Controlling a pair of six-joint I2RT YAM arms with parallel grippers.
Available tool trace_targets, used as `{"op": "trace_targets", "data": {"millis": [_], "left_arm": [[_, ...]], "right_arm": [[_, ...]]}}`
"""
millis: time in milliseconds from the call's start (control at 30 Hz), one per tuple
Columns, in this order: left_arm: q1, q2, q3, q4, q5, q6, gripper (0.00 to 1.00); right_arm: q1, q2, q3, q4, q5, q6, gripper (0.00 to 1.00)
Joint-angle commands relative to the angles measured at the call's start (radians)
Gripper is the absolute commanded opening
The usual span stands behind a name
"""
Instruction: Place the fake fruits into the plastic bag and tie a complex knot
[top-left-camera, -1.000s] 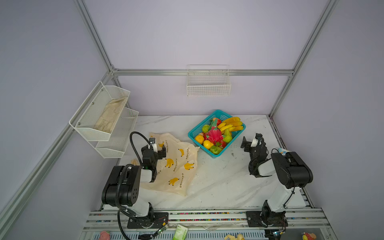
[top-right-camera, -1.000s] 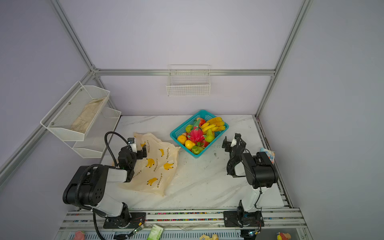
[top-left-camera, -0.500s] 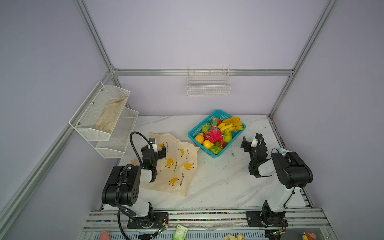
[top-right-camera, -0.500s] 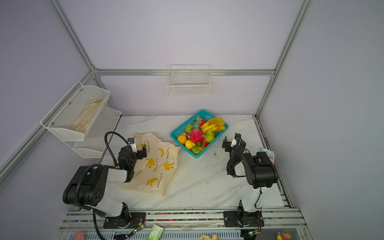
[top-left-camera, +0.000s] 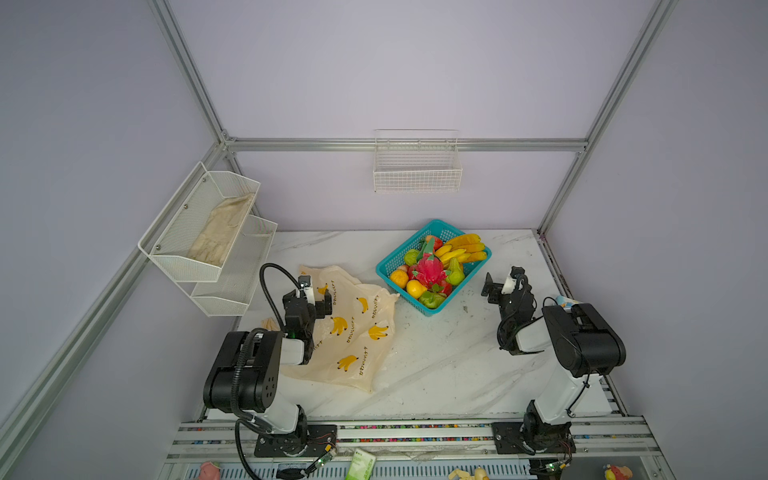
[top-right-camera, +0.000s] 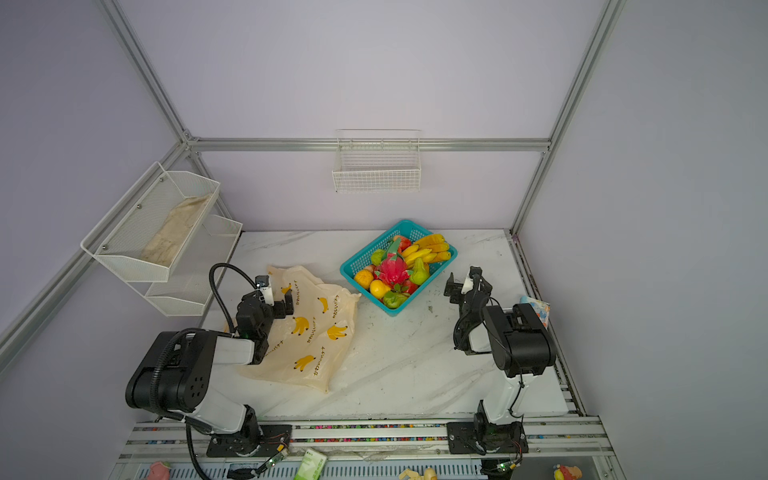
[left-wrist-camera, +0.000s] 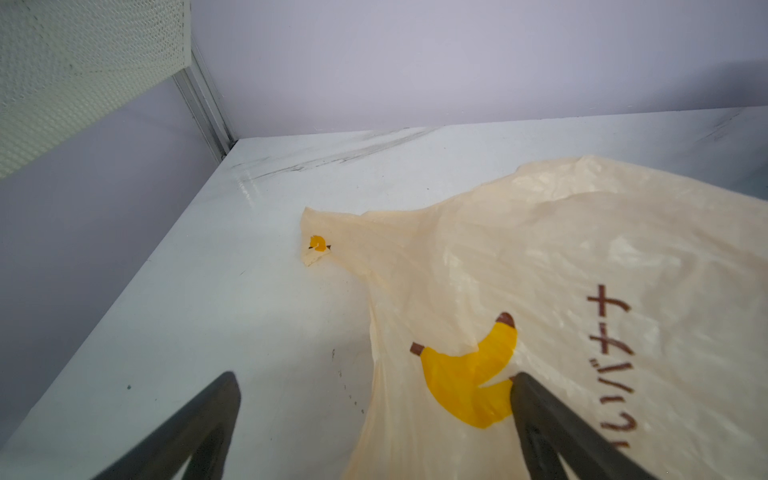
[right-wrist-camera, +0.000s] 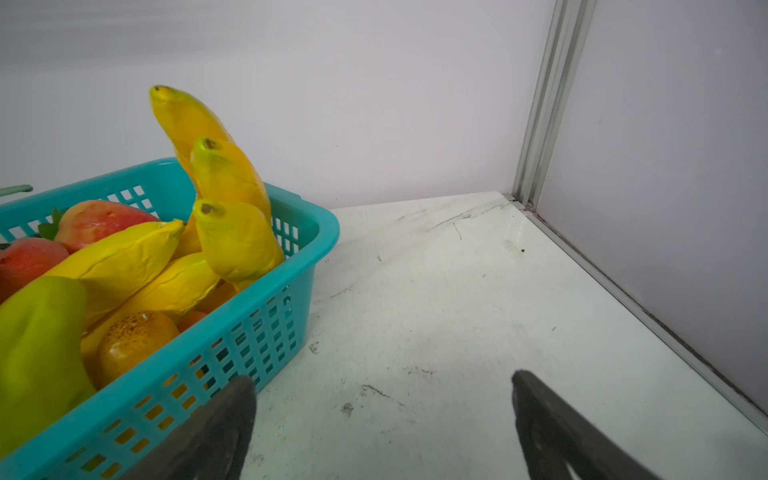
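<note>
Fake fruits (top-left-camera: 432, 270) fill a teal mesh basket (top-left-camera: 419, 245); none are yet in the plastic bag (top-left-camera: 357, 332), which lies flat and crumpled on the white marbled surface (top-left-camera: 436, 365). Nothing differs from a second ago: both arms, the bag and the basket keep the same places in both top views. Over the bag's edge the left pincer (left-wrist-camera: 374, 380) is spread wide and holds nothing, with one finger (left-wrist-camera: 552, 424) above a printed yellow banana and the other above bare surface. Low over the surface, the right pincer (right-wrist-camera: 382, 382) is also spread wide and empty. The basket sits just beside it, and yellow banana bunches (right-wrist-camera: 224, 208) rise over the rim nearest it, with a green pear (right-wrist-camera: 37, 345) further in. Black Japanese print on the bag reads バナナ in the left wrist view; in the top views the same print beside each banana is too small to read
</note>
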Motion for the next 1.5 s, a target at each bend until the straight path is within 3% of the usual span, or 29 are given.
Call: {"op": "trace_targets", "data": {"millis": [0, 167, 233, 267, 333, 400, 533, 667, 733, 800, 933, 1167, 1467], "left_arm": [[0.009, -0.013, -0.012, 0.053, -0.011, -0.016, 1.0], [0.009, -0.224, 0.001, -0.131, -0.11, -0.058, 1.0], [0.009, -0.328, 0.05, -0.316, -0.198, -0.185, 1.0], [0.01, -0.365, 0.076, -0.398, -0.207, -0.247, 1.0], [0.009, -0.423, 0.126, -0.52, -0.121, -0.346, 1.0], [0.003, -0.447, 0.147, -0.526, 0.013, -0.413, 1.0], [-0.084, -0.451, 0.218, -0.577, 0.14, -0.568, 0.99], [-0.228, -0.426, 0.32, -0.705, 0.118, -0.546, 0.99], [-0.283, -0.411, 0.344, -0.718, 0.107, -0.527, 0.99], [-0.307, -0.397, 0.355, -0.718, 0.105, -0.523, 0.99], [-0.321, -0.369, 0.371, -0.716, 0.12, -0.517, 0.99], [-0.323, -0.36, 0.387, -0.734, 0.125, -0.484, 0.99], [-0.324, -0.351, 0.388, -0.747, 0.11, -0.466, 1.0]], "right_arm": [[0.006, -0.016, 0.0, 0.036, 0.021, -0.019, 0.97], [0.023, -0.209, -0.001, -0.113, 0.202, 0.032, 0.97], [0.023, -0.331, 0.026, -0.296, 0.304, 0.197, 0.97], [0.02, -0.381, 0.041, -0.382, 0.3, 0.276, 0.97], [0.028, -0.414, 0.087, -0.484, 0.19, 0.285, 0.94], [0.054, -0.413, 0.156, -0.595, 0.105, 0.32, 0.93], [0.1, -0.378, 0.244, -0.733, 0.042, 0.355, 0.92], [0.014, -0.299, 0.355, -0.839, -0.109, 0.371, 0.9], [-0.098, -0.24, 0.416, -0.851, -0.266, 0.406, 0.84], [-0.157, -0.167, 0.487, -0.873, -0.366, 0.419, 0.76], [-0.167, 0.0, 0.671, -1.004, -0.488, 0.348, 0.68], [-0.17, 0.16, 0.861, -1.144, -0.547, 0.271, 0.61], [-0.169, 0.252, 0.949, -1.2, -0.638, 0.241, 0.52]]}}
